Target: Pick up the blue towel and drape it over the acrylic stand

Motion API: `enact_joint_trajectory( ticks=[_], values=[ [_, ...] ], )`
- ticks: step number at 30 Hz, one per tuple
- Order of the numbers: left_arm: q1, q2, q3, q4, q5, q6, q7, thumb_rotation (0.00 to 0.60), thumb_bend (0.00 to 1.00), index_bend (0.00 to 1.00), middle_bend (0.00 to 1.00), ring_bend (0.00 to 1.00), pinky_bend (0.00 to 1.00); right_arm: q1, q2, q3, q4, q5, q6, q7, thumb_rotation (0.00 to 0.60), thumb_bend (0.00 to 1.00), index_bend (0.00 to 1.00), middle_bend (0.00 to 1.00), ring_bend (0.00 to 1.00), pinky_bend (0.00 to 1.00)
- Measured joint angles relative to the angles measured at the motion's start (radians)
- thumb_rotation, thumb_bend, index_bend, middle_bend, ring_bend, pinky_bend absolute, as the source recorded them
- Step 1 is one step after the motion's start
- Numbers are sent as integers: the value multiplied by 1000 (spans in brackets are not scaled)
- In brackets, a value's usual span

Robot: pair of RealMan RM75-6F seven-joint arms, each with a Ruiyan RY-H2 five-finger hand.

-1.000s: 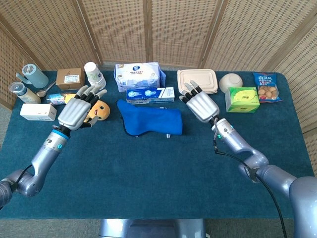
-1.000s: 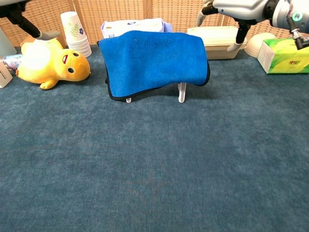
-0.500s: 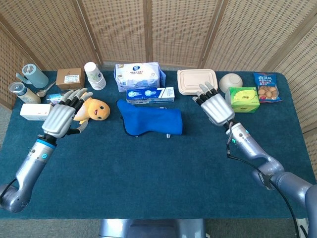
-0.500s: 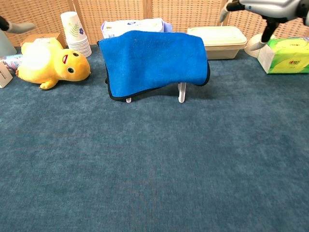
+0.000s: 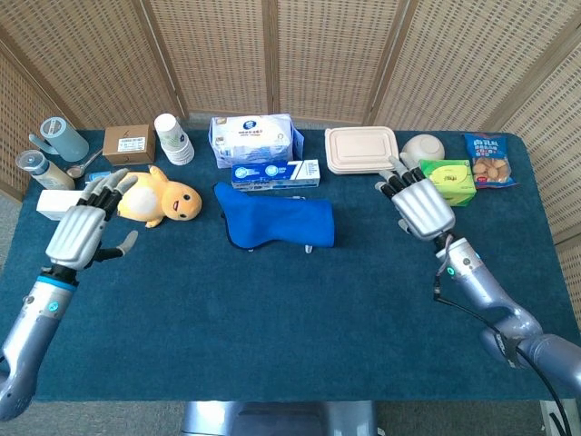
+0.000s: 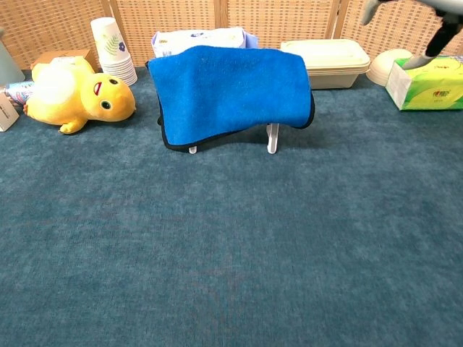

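Setting: woven screens behind a table (image 5: pixel 272 327) covered in dark teal cloth.
Left hand (image 5: pixel 80 229): near the left edge, raised, fingers spread, holding nothing.
Toy duck (image 5: pixel 163 201): just right of that hand, lying on its back.
Blue towel (image 6: pixel 231 92): mid-table toward the back, draped over the acrylic stand (image 6: pixel 272 137); only the stand's feet show.
Right hand (image 5: pixel 421 205): toward the right edge, raised, fingers apart, empty.
Risk: the towel hangs lower on its left, so a nudge might slide it off.
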Motion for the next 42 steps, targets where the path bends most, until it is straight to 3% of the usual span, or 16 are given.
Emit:
enact_joint_trajectory(
  ticks=[14,21,30,42],
  values=[
    [208,51,101,-114,107,223,32,600,487,321,155,36,2,-196,98,19,-213,60,177,85,600,50,351,254,155,155],
    [298,42,156,-130,167,308,111,600,486,363,215,99,25,-301,159,4,-354,85,253,52,600,57,357,260,162,176],
    [380,15,207,-137,216,355,192,600,486,374,232,105,23,-410,217,-11,-474,135,321,-57,600,58,359,259,160,176],
    [430,18,214,-168,257,379,229,600,483,372,237,108,21,-536,273,-33,-595,141,415,-158,600,59,362,253,149,176]
  ],
)
